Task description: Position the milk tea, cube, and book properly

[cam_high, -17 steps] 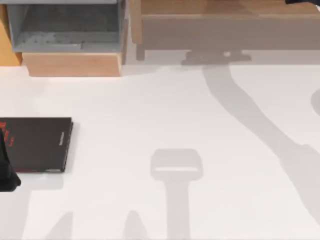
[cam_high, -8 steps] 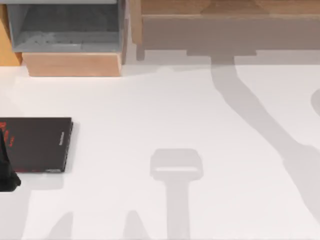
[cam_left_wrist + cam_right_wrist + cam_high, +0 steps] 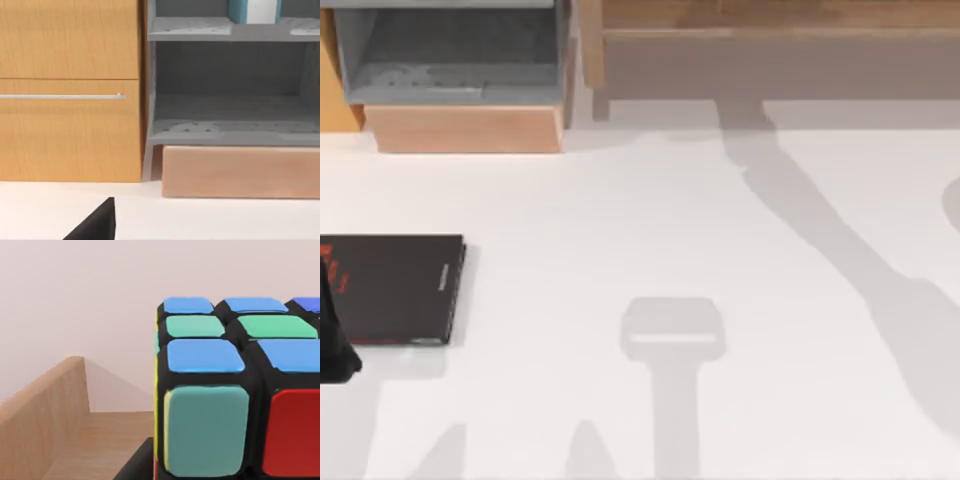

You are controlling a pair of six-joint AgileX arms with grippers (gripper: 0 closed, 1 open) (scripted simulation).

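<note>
The cube (image 3: 235,390), black-framed with blue, green, teal and red stickers, looms close in the right wrist view. My right gripper is shut on it, with a dark finger (image 3: 134,464) low beside it, above a wooden tray surface (image 3: 75,445). The book (image 3: 247,11), teal with white page edges, stands upright on the upper grey shelf. The milk tea is out of view. A black part of my left arm (image 3: 332,345) rests at the table's left edge, over the thin black book (image 3: 395,288).
A grey open shelf unit (image 3: 455,55) on a wooden base stands at the back left, beside a wooden cabinet with a bar handle (image 3: 65,96). A long wooden tray (image 3: 770,50) spans the back right. Arm shadows cross the white table (image 3: 620,220).
The dark tip of my right arm has left the top view's back right corner. Its long shadow on the table has swung leftward. The left arm and black book have not moved.
</note>
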